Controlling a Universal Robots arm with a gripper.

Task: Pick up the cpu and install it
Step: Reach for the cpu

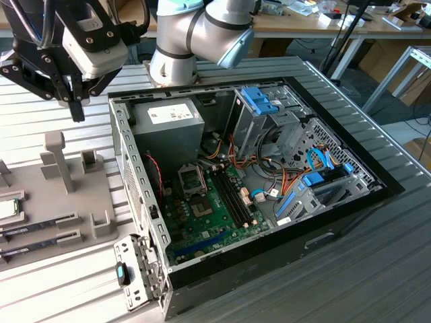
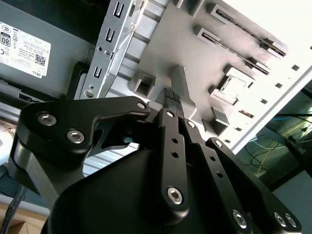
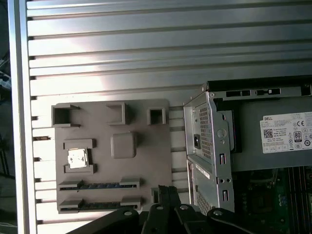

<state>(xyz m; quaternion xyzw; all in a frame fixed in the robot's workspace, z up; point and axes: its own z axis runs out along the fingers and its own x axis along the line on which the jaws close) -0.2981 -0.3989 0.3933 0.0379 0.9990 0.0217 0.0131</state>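
The cpu [image 3: 77,158] is a small silvery square lying in a recess of the grey holder plate [image 3: 146,161], beside the open computer case [image 1: 269,168]. In the exterior view the cpu [image 1: 7,209] lies at the far left edge. In the second wrist view the cpu [image 2: 237,87] lies beyond the fingertips. My gripper [image 1: 79,113] hangs above the table behind the plate, well off the cpu. Its black fingers [image 2: 171,105] are pressed together with nothing between them. The gripper [image 3: 165,190] points at the plate's edge nearest the case. The motherboard's socket [image 1: 190,180] lies inside the case.
Two long memory sticks [image 3: 100,185] lie in slots on the plate next to the cpu. Upright grey posts [image 1: 57,158] stand on the plate. A grey power supply [image 1: 168,121] and blue-tabbed drive bays [image 1: 259,101] fill the case's far side. The ribbed metal table [image 3: 146,48] extends around.
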